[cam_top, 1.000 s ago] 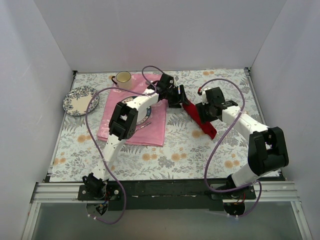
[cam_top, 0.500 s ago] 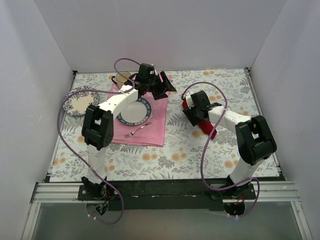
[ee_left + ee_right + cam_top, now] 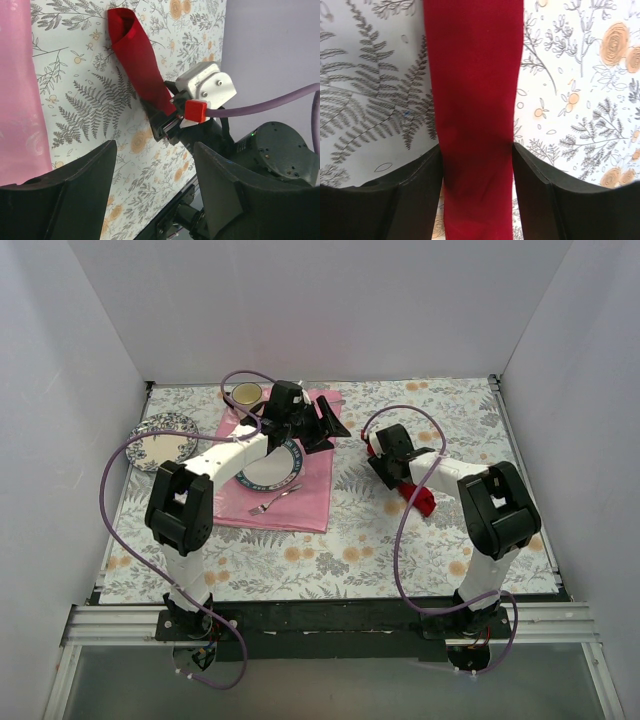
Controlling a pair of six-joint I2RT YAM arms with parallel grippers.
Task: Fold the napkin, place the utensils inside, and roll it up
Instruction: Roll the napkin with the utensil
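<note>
The napkin (image 3: 475, 95) is already a narrow red roll. It lies slanted on the flowered table (image 3: 350, 550), right of centre in the top view and well clear of the pink cloth (image 3: 310, 502). The right gripper (image 3: 476, 150) straddles the roll near its middle. Its two fingers (image 3: 427, 190) press both sides, and the cloth narrows between them, so the jaws are holding the napkin. This grip probably keeps the roll from loosening while it is finished or set down.

No spoon shows in any view, so I cannot tell whether one is wrapped inside. The open end of the roll, at the upper left of the left wrist view, shows only folded cloth. A fork (image 3: 272, 505) and a plate (image 3: 262, 472) sit on the pink cloth, with a cup (image 3: 247, 393) above them.

The right arm is folded tight. Its elbel is raised at the lower right, and its forearm reaches back toward the middle with the wrist tipped down over the roll.

The left arm stretches up the frame across the pink cloth, and its wrist is turned toward the napkin. The left gripper (image 3: 154, 155) hangs above the table with its jaws apart and nothing between them, seemingly standing by rather than helping.
</note>
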